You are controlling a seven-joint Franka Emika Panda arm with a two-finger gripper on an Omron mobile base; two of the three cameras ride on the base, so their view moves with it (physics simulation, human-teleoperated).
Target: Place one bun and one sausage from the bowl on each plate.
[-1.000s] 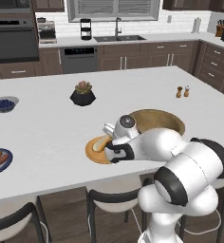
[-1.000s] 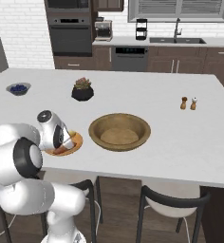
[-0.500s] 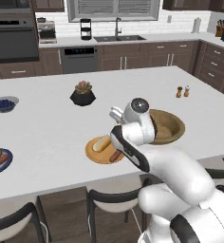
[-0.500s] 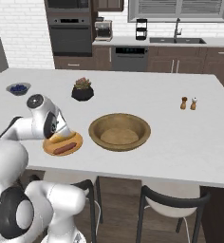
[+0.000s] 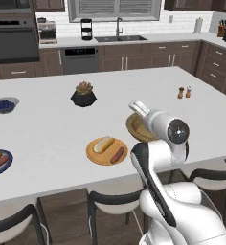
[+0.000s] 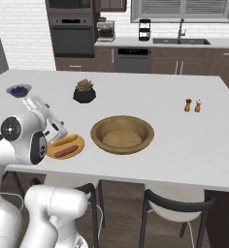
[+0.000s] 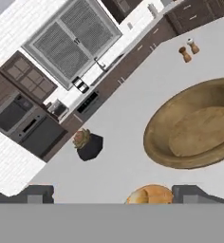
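The orange-tan plate sits near the counter's front edge with a bun and a sausage lying on it. The grey-blue plate at the far left also carries a bun and a sausage. The wooden bowl lies right of the orange plate, and nothing shows inside it. My gripper hangs open above the counter between plate and bowl, holding nothing. In the hand view its fingertips stand wide apart with the bun just past them.
A black pot with a succulent stands mid-counter. A small bowl of blueberries is at the far left. Salt and pepper shakers stand far right. Stools line the front edge.
The hand has lifted off the orange plate and swung up and back toward the bowl side, uncovering the bun and sausage, which stay on the plate. The fingers opened slightly wider.
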